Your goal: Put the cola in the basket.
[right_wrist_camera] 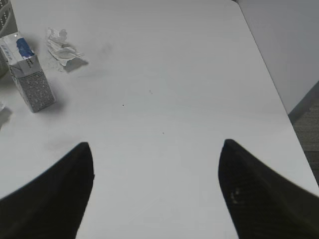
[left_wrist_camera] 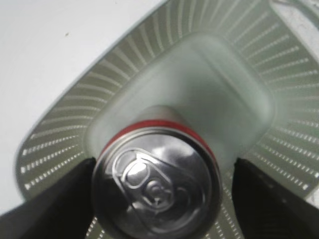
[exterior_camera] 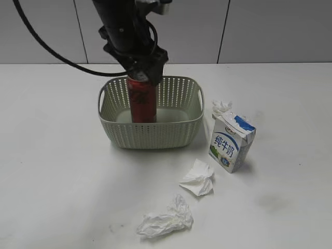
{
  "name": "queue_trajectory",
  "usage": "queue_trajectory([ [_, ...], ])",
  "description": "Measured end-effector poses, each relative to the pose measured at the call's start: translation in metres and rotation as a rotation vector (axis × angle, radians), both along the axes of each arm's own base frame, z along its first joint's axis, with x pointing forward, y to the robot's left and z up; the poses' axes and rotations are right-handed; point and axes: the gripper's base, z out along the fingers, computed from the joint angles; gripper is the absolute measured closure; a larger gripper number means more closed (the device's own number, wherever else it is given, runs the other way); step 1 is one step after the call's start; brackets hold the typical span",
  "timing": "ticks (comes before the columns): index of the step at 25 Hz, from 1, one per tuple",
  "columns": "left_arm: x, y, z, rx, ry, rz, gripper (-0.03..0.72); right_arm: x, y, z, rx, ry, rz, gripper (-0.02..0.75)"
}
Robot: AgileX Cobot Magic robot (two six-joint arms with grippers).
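Note:
The cola (exterior_camera: 142, 101), a slim red can with a silver top, stands upright inside the pale green basket (exterior_camera: 155, 132) at the table's middle back. In the left wrist view I look straight down on the cola's top and pull tab (left_wrist_camera: 159, 184), with the basket's slotted wall (left_wrist_camera: 65, 144) around it. My left gripper (exterior_camera: 142, 78) is over the can's top. Its fingers (left_wrist_camera: 164, 162) flank the can: the left finger touches it, the right finger stands a little apart. My right gripper (right_wrist_camera: 157, 149) is open and empty above bare table, outside the exterior view.
A white-and-blue milk carton (exterior_camera: 231, 142) stands right of the basket and also shows in the right wrist view (right_wrist_camera: 30, 74). Crumpled tissues lie behind the carton (exterior_camera: 222, 108), in front of the basket (exterior_camera: 198, 178) and nearer the front (exterior_camera: 165, 220). The table's right edge (right_wrist_camera: 279, 99) drops off.

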Motion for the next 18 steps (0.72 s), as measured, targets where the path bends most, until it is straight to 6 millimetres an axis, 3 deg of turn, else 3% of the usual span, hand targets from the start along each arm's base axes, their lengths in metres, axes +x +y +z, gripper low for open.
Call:
queue_trajectory([
  [3, -0.001, 0.006, 0.027, -0.011, -0.074, 0.003, 0.061, 0.000, 0.000, 0.000, 0.000, 0.000, 0.000, 0.148],
  [7, -0.001, 0.029, 0.057, -0.027, -0.130, 0.042, 0.078, 0.000, 0.000, 0.000, 0.000, 0.000, 0.000, 0.148],
  [18, 0.020, 0.152, 0.092, -0.035, -0.128, 0.412, 0.099, 0.000, 0.000, 0.000, 0.000, 0.000, 0.000, 0.148],
])
